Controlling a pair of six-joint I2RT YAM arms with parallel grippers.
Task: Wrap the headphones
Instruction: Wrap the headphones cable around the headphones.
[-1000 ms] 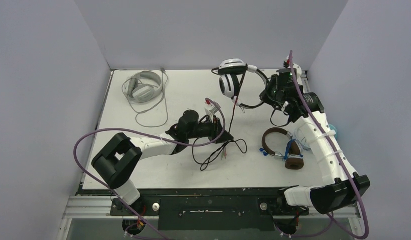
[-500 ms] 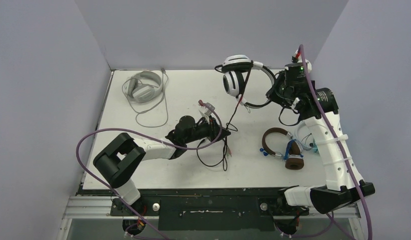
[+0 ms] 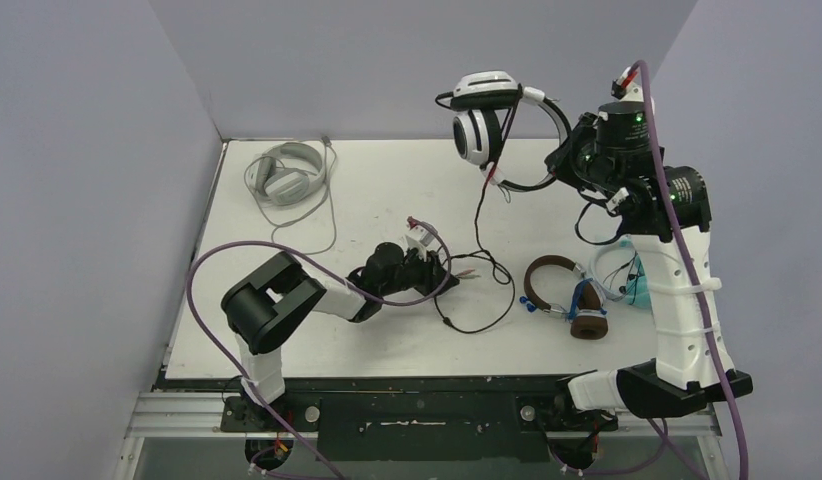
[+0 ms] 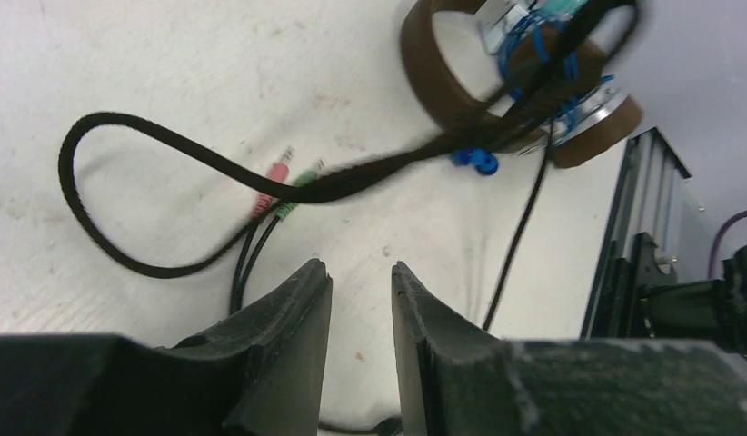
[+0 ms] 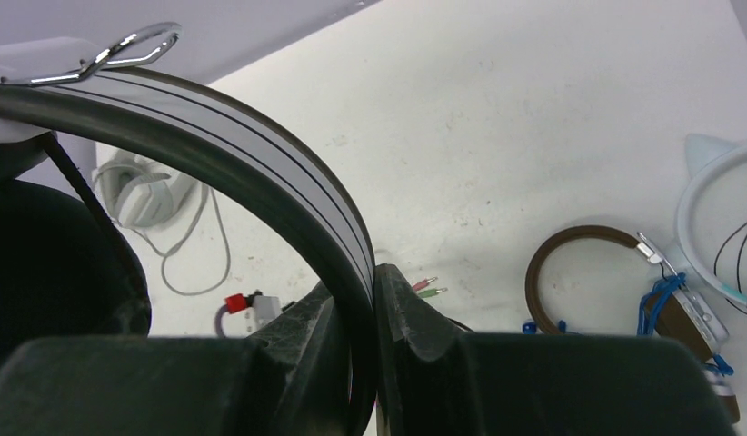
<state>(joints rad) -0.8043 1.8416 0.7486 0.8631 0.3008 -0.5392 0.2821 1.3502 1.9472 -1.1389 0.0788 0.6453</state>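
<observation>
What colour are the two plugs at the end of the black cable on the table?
One pink plug, one green plug; the left wrist view shows them best.

Top camera: high up at the near side, looking down at the whole table.
Left wrist camera: low, very close to the table, looking across it.
Right wrist camera: high up, looking down.
All three see: the brown headphones.

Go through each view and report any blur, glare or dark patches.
Top view: even, soft light, all sharp, faint shadows on the table. Left wrist view: the near part of the black cable is smeared with blur. Right wrist view: the black-and-white headphones fill the near field, their ear cup an underlit dark mass; table behind crisp.
</observation>
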